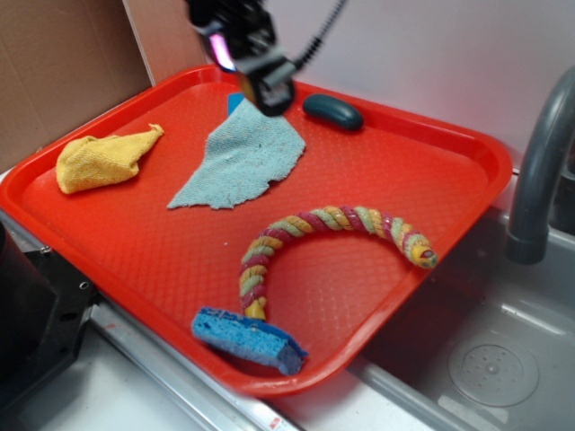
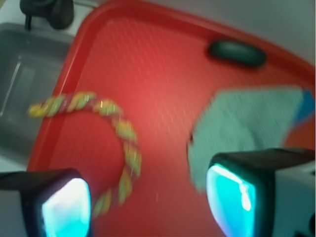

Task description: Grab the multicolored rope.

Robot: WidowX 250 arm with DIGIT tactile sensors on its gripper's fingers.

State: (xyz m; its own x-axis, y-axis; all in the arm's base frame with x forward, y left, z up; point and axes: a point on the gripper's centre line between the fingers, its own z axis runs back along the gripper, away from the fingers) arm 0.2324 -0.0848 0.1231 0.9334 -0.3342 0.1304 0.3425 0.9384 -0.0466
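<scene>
The multicolored rope (image 1: pixel 310 229) lies in an arch on the red tray (image 1: pixel 395 162), at its front right; one knotted end rests by the blue sponge (image 1: pixel 247 338), the other near the tray's right rim. My gripper (image 1: pixel 260 85) hangs high over the tray's far side, above the light blue cloth (image 1: pixel 241 160), well apart from the rope. In the wrist view the rope (image 2: pixel 118 123) curves at the left, blurred, between and beyond my open fingers (image 2: pixel 66 207). The gripper (image 2: pixel 148 202) is open and empty.
A yellow cloth (image 1: pixel 101 160) lies at the tray's left. A dark teal oval object (image 1: pixel 332 111) sits near the far rim. A grey faucet (image 1: pixel 539 162) and the sink (image 1: pixel 494 359) are to the right. Cardboard stands at the back left.
</scene>
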